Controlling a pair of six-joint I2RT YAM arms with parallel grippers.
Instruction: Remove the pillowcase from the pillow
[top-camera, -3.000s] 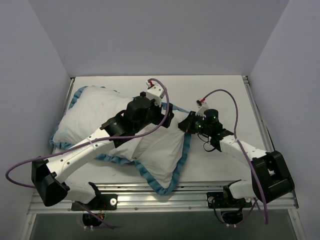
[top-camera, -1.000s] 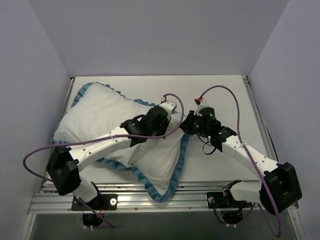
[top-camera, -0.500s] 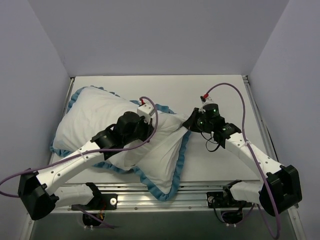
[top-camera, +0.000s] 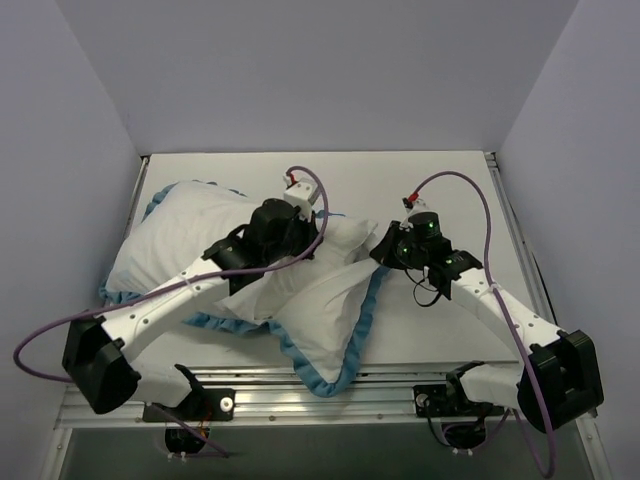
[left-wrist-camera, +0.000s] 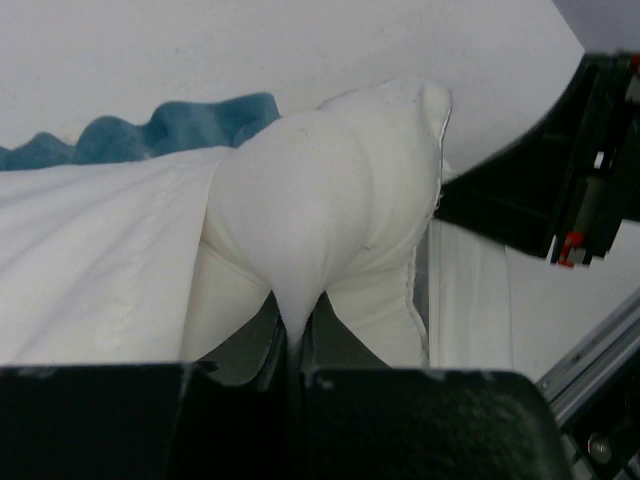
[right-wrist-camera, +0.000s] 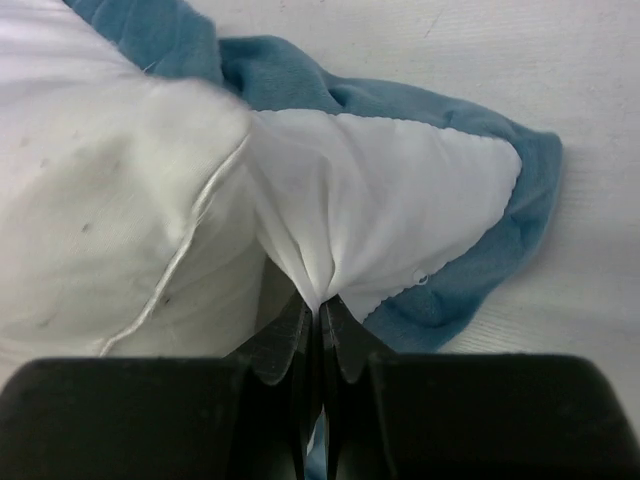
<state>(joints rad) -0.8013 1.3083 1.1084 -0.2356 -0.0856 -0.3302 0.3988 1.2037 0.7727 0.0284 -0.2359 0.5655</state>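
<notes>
Looking down from overhead, I see the thin pillowcase (top-camera: 320, 325), white on its showing face with a blue ruffled edge. It lies on the white table (top-camera: 440, 180) and covers most of the plump, plain white pillow (top-camera: 350, 233).

Compared with half a second ago, the left arm has lifted and drawn its wrist toward the pillow's far right corner. That corner now bulges bare from the case's mouth. The right arm has barely shifted. I judge the peel has begun but is far from finished, as the case wraps nearly all of the pillow.

The left gripper (left-wrist-camera: 295, 345) is nearly closed, its fingers clamped on a thin fold of the pillow's exposed corner. Just beside that corner, the right gripper (right-wrist-camera: 318, 315) is pressed fully together, pinching a gather of the pillowcase's white lining next to the ruffle.
</notes>
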